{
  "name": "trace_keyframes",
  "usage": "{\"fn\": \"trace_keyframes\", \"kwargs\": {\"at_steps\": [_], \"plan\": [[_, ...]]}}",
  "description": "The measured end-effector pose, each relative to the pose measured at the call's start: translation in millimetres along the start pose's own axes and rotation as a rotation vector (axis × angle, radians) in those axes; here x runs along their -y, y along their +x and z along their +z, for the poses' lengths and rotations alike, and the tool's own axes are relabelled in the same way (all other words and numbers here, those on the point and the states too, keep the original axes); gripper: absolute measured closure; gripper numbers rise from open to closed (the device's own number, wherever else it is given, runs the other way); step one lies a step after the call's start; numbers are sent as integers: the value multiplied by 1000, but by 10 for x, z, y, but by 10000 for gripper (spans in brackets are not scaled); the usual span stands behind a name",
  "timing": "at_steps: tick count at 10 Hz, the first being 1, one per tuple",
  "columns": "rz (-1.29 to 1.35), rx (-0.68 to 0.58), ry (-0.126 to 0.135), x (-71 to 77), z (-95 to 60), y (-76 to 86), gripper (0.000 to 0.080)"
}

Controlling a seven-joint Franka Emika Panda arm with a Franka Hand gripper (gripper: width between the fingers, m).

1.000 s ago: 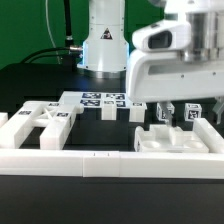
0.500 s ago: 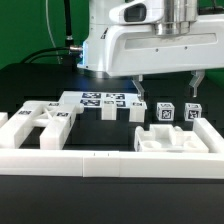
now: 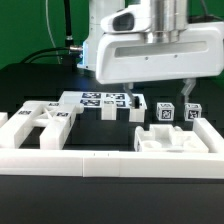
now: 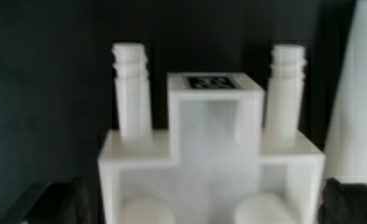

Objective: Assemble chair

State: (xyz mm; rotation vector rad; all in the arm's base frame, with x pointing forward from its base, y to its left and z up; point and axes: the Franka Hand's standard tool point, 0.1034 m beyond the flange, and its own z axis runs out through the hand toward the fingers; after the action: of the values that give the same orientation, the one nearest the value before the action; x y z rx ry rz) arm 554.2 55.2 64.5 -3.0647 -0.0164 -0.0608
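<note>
While the gripper [image 3: 159, 92] hangs upper right in the exterior frame, its jaws stand wide apart, holding nothing | chair [image 3: 36, 126] parts spread across the lower half | tagged blocks [image 3: 165, 113] centre right

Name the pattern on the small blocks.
Black-and-white square markings on the white blocks; clearest in exterior view.

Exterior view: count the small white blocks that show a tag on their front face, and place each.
2. One tagged block stands behind the large front part; the other stands beside it, toward the exterior view's right. The arm may hide more.
</note>
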Motion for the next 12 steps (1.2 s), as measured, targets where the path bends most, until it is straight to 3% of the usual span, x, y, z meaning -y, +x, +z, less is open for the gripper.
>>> {"fn": "trace_keyframes", "kwargs": {"at_steps": [2, 3, 5, 6, 8, 10, 12], "plan": [[45, 20, -1, -116, 34, -340, 150], [49, 38, -4, -144, 75, -436, 150], [46, 47, -2, -131, 61, -409, 150], [47, 104, 2, -124, 73, -480, 150], [118, 262, 4, -173, 65, -546, 150], [158, 444, 16, -251, 91, -711, 150], [152, 576, 28, -219, 104, -683, 150]]}}
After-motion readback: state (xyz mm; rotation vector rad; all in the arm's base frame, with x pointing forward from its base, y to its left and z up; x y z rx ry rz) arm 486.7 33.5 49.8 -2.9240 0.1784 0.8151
